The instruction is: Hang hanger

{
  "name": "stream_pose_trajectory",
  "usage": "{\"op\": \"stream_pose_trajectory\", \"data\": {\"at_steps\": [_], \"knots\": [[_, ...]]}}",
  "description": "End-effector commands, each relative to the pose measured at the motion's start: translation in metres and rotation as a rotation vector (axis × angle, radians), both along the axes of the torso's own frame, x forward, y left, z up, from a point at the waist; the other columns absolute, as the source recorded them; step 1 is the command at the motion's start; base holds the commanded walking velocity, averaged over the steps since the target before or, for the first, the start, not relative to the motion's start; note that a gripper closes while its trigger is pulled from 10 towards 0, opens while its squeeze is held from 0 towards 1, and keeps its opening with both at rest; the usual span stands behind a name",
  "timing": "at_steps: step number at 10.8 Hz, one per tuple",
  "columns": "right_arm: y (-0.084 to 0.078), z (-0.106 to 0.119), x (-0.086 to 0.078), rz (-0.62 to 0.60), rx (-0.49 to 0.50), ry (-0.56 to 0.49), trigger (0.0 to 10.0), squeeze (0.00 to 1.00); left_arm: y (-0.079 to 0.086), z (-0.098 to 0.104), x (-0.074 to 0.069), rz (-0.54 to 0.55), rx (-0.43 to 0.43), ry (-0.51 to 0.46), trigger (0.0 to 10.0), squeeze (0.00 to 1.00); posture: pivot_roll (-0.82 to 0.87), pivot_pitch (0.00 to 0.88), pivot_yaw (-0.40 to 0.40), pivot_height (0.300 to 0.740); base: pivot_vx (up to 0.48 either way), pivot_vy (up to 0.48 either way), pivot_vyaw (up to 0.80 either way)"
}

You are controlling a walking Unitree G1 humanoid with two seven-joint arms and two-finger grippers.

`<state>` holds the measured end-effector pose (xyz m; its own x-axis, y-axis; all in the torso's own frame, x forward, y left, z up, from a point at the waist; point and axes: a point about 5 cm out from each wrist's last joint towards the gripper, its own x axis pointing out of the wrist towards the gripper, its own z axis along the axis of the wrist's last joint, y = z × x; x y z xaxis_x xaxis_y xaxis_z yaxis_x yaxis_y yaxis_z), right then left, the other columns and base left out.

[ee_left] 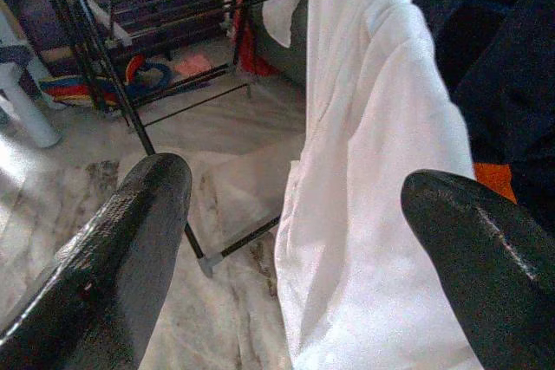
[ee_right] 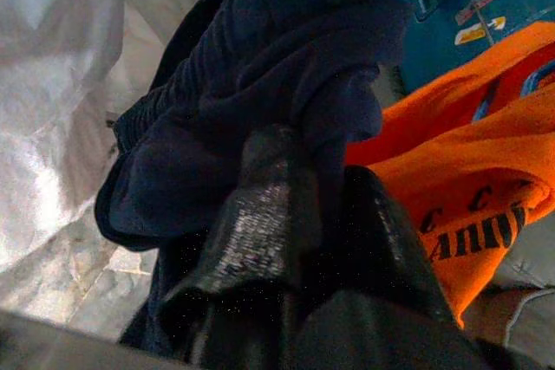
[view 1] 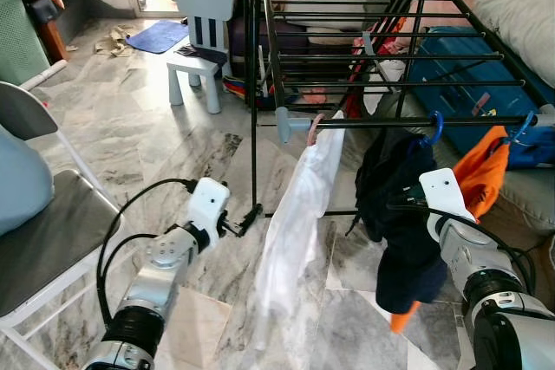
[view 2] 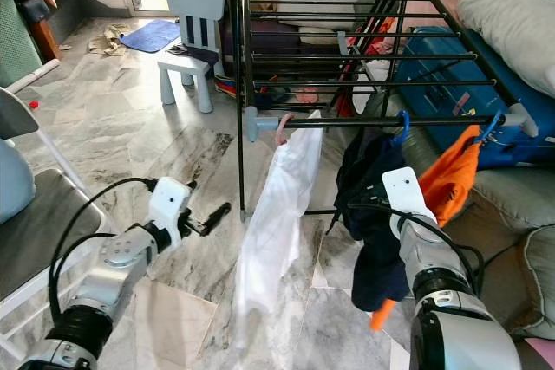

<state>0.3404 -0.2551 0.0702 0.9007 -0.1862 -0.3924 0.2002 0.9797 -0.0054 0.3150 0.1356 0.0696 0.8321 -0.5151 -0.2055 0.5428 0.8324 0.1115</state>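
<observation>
On the front rail of the black metal drying rack [view 1: 364, 123]: blue plastic hanger [view 1: 436, 130] hooked, carrying dark navy garment [view 1: 395, 205].
Right end effector [ee_right: 303, 205]: pinched closed on the navy cloth.
Left end effector [view 1: 245, 220]: fingers spread wide, beside the white hanging shirt [view 1: 299, 214].
Advice: check the hook sits fully over the rail before letting go.

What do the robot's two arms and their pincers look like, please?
Both arms are silver metal with ribbed black joint collars. Each wrist carries a white, rounded box with looping black cables. The left pincer and the right pincer each have two long black fingers with rounded tips.
</observation>
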Motion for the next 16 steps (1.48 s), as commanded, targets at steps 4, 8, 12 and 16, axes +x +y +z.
{"op": "stream_pose_trajectory", "data": {"at_steps": [4, 8, 12, 16], "knots": [[-0.007, 0.006, 0.002, -0.01, -0.019, -0.013, 0.0, 0.0, -0.008, 0.003, 0.002, -0.024, 0.0, -0.018, 10.0, 0.0, 0.12, 0.0, -0.066, 0.74, 0.0, 0.0, 0.0], [-0.008, 0.02, 0.008, 0.006, -0.062, -0.106, 0.0, 0.0, -0.014, 0.007, 0.005, -0.019, -0.017, -0.032, 10.0, 0.0, 0.12, 0.0, -0.078, 0.74, 0.0, 0.0, 0.0], [0.013, 0.04, 0.006, 0.049, -0.058, -0.344, 1.9, 0.0, -0.016, 0.01, 0.009, 0.035, -0.017, -0.056, 10.0, 0.0, 0.08, 0.0, -0.095, 0.74, 0.0, 0.0, 0.0], [0.05, 0.021, -0.051, 0.16, -0.065, -0.348, 10.0, 0.0, -0.026, 0.018, 0.018, 0.098, -0.029, -0.083, 10.0, 0.0, 0.03, 0.0, -0.106, 0.74, 0.0, 0.0, 0.0]]}}
